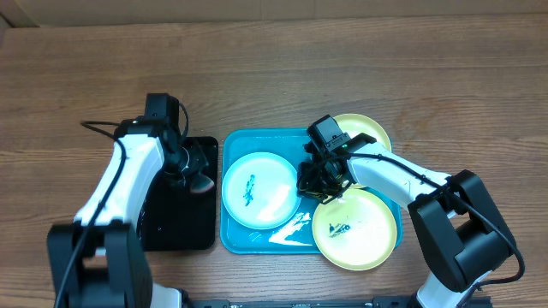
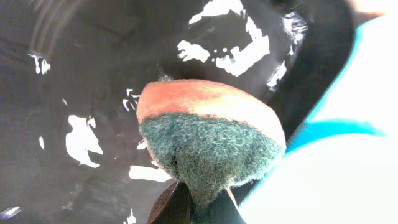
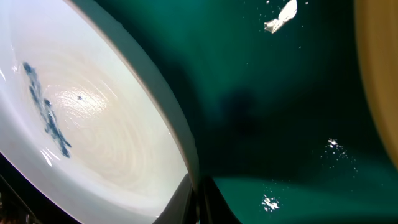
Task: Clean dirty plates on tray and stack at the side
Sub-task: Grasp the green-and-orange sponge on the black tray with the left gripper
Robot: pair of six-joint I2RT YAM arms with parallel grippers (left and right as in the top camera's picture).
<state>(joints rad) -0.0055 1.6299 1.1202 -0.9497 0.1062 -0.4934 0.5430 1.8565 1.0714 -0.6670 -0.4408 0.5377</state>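
Sponge [image 2: 211,143], orange on top with a green scouring face, fills the left wrist view. It is clamped from above in the left end effector [image 2: 196,208], whose jaws are clenched tight on it. It hangs over the wet black tray [image 2: 81,93], probably so that drips fall there and not on the counter [image 1: 274,68].

Just beside that sits the cyan tray [image 1: 233,145], carrying the white plate [image 1: 259,190], which has a blue smear at its centre and looks unwashed. The right end effector [image 3: 196,202] is closed almost flat, pinching that plate's right rim close to the tray floor. I judge this grip is meant to steady the plate so scrubbing cannot push it around.

A smeared yellow plate [image 1: 355,227] overhangs the tray's front right corner, and a second yellow plate [image 1: 372,128] lies partly behind the right arm. No clean stack is visible yet.
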